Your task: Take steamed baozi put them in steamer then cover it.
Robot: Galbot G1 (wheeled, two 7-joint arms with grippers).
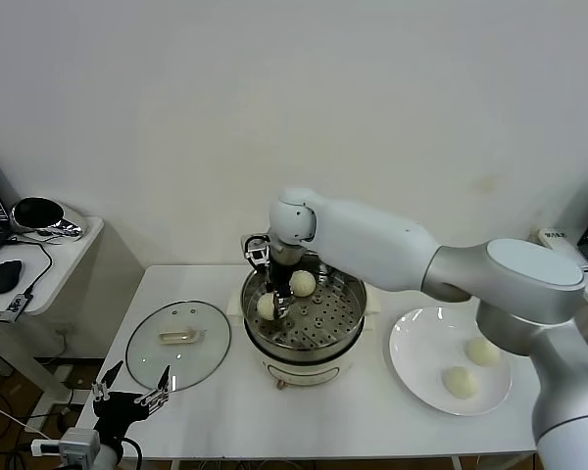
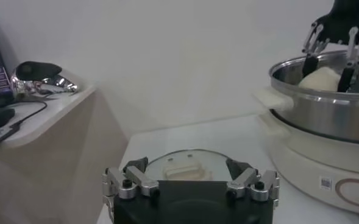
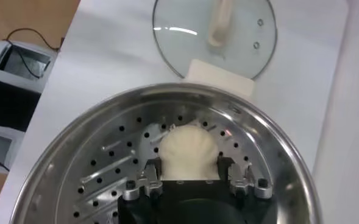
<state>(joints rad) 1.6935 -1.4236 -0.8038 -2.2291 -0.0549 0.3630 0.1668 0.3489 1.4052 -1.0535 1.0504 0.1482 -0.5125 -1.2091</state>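
R gripper (image 1: 275, 297) is down inside the steamer (image 1: 345, 338), jaws closed on a bun (image 3: 186, 152), which sits between the fingers, low over the holed tray at the left-front part of the pot. A 2nd bun (image 1: 303, 283) lies on the tray just behind it, near but apart. So next move likely = let go & lift straight up; the 2nd bun is close, so widen w/o nudging it. Two more buns (image 1: 470, 367) wait on the plate (image 1: 412, 357) at right, nearer the R arm. L gripper (image 1: 130, 393) is parked low at front-left, jaws wide open, empty, just in front of the glass lid (image 1: 178, 343), handle running left-right across it. L arm is nearer for covering.
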